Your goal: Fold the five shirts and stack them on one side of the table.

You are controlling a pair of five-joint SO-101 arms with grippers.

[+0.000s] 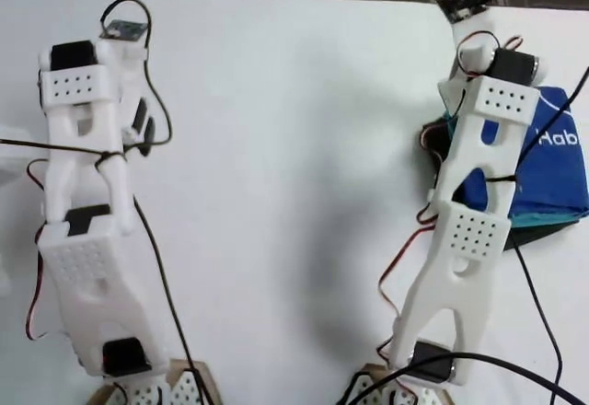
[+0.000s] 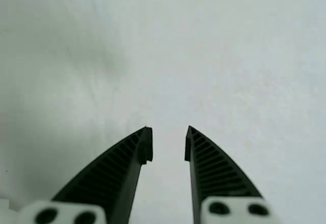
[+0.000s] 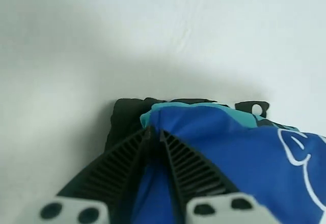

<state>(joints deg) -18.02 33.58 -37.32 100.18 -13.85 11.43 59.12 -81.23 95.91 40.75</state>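
Observation:
A stack of folded shirts (image 1: 552,170) lies at the table's right edge, with a blue shirt (image 3: 239,152) on top, a teal one (image 3: 229,113) under it and a black one (image 3: 125,117) at the bottom. My right gripper (image 3: 154,133) is at the stack's far left corner, shut on the blue shirt's edge, with blue cloth showing between its fingers. The right arm (image 1: 479,175) stretches over the stack's left part. My left gripper (image 2: 167,145) hangs open above bare white table (image 2: 204,56) at the far left (image 1: 140,127), with nothing between its fingers.
A small circuit board (image 1: 463,2) sits at the table's far right edge. Black and red cables (image 1: 166,276) trail along both arms to their bases at the front edge. White tabletop (image 1: 294,147) lies between the arms.

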